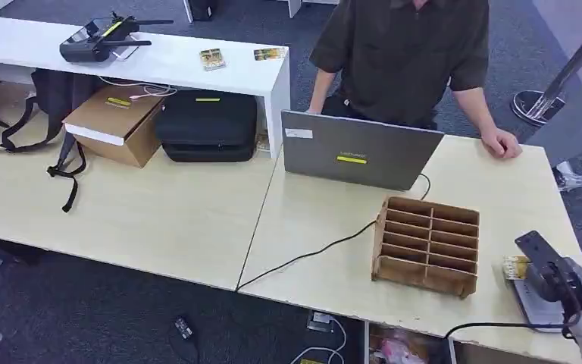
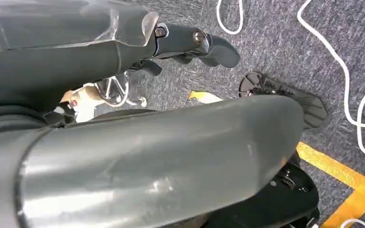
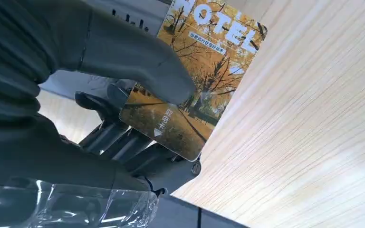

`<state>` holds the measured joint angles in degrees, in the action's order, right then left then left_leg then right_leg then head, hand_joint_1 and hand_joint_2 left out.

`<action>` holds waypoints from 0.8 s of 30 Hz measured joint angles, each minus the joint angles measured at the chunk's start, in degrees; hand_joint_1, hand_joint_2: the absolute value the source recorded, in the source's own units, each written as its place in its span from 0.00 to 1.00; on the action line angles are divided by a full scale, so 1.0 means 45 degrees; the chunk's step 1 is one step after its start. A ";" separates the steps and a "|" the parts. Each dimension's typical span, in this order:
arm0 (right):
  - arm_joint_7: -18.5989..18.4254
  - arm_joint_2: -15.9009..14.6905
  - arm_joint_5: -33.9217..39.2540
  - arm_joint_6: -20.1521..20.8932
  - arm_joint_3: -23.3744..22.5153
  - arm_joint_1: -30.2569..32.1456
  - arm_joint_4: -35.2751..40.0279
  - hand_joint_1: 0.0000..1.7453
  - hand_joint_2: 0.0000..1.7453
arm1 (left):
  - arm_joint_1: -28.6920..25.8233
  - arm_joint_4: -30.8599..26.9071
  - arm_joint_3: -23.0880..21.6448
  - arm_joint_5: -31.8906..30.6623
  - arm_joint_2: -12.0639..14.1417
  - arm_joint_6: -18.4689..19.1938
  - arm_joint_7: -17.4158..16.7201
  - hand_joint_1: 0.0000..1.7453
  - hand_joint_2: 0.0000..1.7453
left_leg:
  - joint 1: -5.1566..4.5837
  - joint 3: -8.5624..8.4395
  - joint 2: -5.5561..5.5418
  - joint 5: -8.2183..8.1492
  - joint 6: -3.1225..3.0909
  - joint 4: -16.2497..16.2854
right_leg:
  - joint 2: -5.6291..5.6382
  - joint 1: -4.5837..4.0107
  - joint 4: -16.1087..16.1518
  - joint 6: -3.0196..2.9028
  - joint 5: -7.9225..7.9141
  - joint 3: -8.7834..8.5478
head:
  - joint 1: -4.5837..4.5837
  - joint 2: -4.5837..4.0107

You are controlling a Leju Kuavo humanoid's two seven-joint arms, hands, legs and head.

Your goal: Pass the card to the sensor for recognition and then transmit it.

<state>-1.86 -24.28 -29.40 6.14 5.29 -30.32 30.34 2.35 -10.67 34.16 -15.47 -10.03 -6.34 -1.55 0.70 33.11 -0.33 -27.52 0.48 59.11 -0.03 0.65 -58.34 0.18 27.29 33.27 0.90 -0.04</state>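
Now: right hand [image 3: 123, 95] fingers [image 3: 119, 142] pinching card [image 3: 195, 90], "HOTEL" printed; left hand [image 2: 190, 45] curled, empty.

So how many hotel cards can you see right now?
3. One card is pinched in the right hand by the table's right end; two cards lie on the white shelf, one left of the other. More may be hidden.

On the surface [image 1: 159, 220], the laptop [image 1: 358, 150] stands at the far edge before a person [image 1: 405, 53], with the compartmented wooden organizer [image 1: 427, 244] just in front of it. At the organizer's right, the right hand [image 1: 549, 277] holds a card [image 1: 515, 267] over a flat sensor pad [image 1: 536, 307]. A cardboard box [image 1: 117, 123] and a case [image 1: 206, 125] sit far left, under a shelf [image 1: 159, 57].
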 joint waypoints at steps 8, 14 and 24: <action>0.0543 0.0204 -0.0257 -0.0620 0.0213 -0.0036 0.0004 1.00 1.00 | -0.0002 0.0058 0.0000 -0.0044 0.0014 0.0000 0.0000 0.00 0.00 | -0.0009 -0.0025 0.0000 0.0009 -0.0011 0.0002 | -0.0002 0.0011 0.0014 0.0020 -0.0026 -0.0039 | -0.0005 0.0000; -0.0244 -0.0078 -0.1157 -0.2143 0.0325 0.0313 0.2436 1.00 1.00 | -0.0050 0.0058 0.0214 0.0054 0.0044 0.0000 0.0000 0.00 0.00 | -0.0033 0.0046 -0.0029 0.0048 -0.0037 0.0006 | -0.0030 0.0039 0.0005 0.0027 -0.0044 0.0037 | 0.0005 0.0000; -0.1355 -0.1540 -0.2565 -0.1647 -0.0442 -0.0075 0.7792 1.00 1.00 | -0.0016 0.0058 0.0413 0.0053 -0.0121 0.0015 0.0000 0.00 0.00 | -0.0037 0.0112 -0.0029 0.0043 -0.0038 0.0005 | -0.0022 0.0042 0.0004 0.0029 -0.0039 0.0108 | 0.0000 0.0000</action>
<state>-7.96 -31.21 -40.94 -1.27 3.30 -30.66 65.40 2.28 -10.40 36.02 -15.23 -10.58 -6.27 -1.55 0.53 33.62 -0.46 -27.33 0.31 59.13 -0.13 0.84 -58.32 0.31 27.11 33.75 0.90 -0.04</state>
